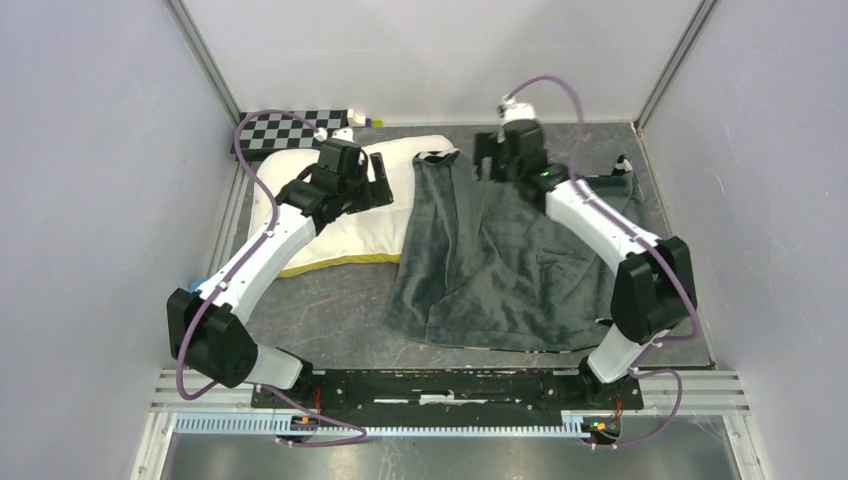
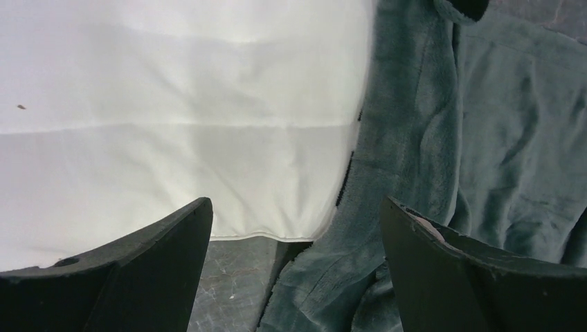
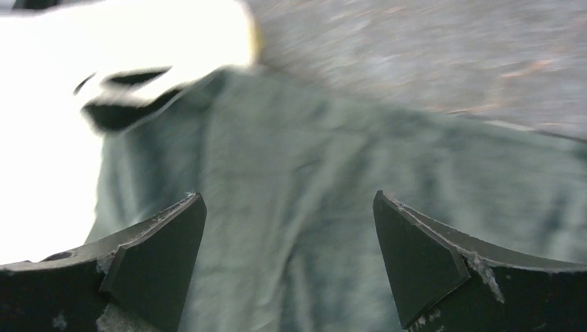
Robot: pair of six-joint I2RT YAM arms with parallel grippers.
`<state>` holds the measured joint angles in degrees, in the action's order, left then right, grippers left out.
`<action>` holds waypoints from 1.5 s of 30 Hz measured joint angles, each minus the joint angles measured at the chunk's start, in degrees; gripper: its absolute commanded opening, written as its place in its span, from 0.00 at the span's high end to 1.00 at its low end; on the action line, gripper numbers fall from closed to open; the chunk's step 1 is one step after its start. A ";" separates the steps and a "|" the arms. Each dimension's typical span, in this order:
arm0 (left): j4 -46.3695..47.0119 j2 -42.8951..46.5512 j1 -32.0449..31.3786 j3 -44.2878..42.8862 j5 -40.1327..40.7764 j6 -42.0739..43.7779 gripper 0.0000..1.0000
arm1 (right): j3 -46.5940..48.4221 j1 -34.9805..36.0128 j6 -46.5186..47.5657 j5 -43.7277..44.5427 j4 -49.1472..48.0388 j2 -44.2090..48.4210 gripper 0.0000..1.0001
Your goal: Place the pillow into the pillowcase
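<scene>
The cream-white pillow [image 1: 345, 225] lies at the back left of the table, its right end against the pillowcase. The pillowcase [image 1: 500, 260] lies spread flat, grey-green plush face up, with a bit of zebra edge at its top left corner [image 1: 437, 156]. My left gripper [image 1: 380, 180] is open and empty above the pillow's right end; its wrist view shows the pillow [image 2: 173, 117] and the pillowcase edge [image 2: 415, 159] between the open fingers. My right gripper [image 1: 490, 160] is open and empty above the pillowcase's top edge; its blurred wrist view shows plush [image 3: 332, 180] and pillow [image 3: 69, 83].
A black-and-white checkerboard [image 1: 290, 128] lies at the back left behind the pillow. Grey walls close in the left, right and back sides. The dark marbled table [image 1: 330, 310] shows in front of the pillow.
</scene>
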<state>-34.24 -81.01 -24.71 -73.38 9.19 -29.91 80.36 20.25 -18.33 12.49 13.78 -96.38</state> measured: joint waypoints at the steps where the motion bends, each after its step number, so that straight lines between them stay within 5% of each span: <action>1: 0.00 0.00 0.39 -0.02 0.00 -0.11 0.05 | -1.36 3.06 0.26 -0.48 -0.76 0.35 0.02; 13: -0.26 -2.93 1.44 -0.48 0.68 -0.31 0.06 | -5.77 15.72 1.88 -2.60 -3.48 -6.49 0.02; 20: 0.00 -12.52 1.44 -2.10 3.15 -0.31 0.13 | -7.54 15.21 1.60 -3.69 -5.05 -6.86 0.42; 25: -0.37 -18.78 1.44 -2.25 6.69 -0.79 0.32 | -9.92 14.43 0.70 -5.46 -7.28 -6.84 0.77; 29: -1.05 -22.40 1.44 -2.25 10.86 -2.54 0.75 | -13.03 12.41 -0.02 -7.08 -8.68 -5.84 0.93; 32: -1.57 -22.97 1.73 -1.44 14.80 -3.69 0.96 | -15.80 10.01 -0.07 -7.13 -8.57 -3.74 1.00; 45: -3.50 -13.27 12.15 10.08 19.32 -5.33 0.98 | -25.90 2.91 1.27 -2.64 -6.25 3.56 1.00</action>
<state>-37.74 -94.28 -12.56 -63.31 28.51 -35.24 54.46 23.16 -17.06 9.85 7.53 -92.82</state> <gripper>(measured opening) 0.033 0.022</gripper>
